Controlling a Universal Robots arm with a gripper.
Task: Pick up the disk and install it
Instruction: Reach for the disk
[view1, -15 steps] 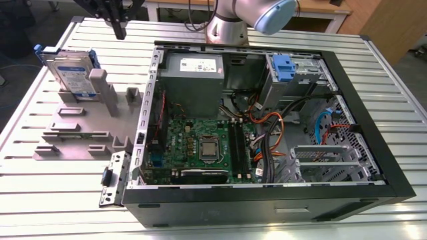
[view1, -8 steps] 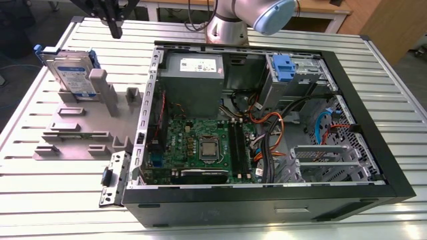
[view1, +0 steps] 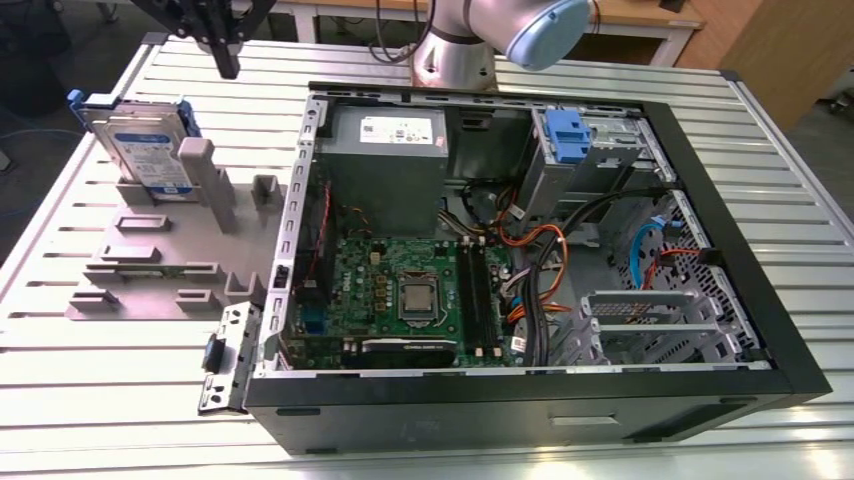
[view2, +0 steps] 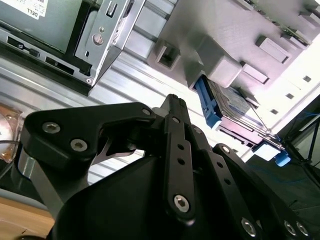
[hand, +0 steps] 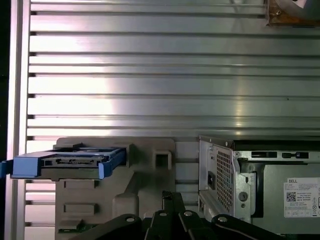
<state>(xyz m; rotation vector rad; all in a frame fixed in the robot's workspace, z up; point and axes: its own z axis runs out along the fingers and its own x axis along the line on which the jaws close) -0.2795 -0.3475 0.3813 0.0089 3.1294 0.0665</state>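
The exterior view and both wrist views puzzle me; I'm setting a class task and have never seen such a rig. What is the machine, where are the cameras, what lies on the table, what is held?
The machine is a robot arm with a claw at its end. The exterior view comes from a camera off the arm; both wrist views come from cameras riding on it, looking past the claw. On the metal table sit an open computer case and a grey holder, where the disk stands on edge in its blue frame. The claw is shut, near the disk, holding nothing.
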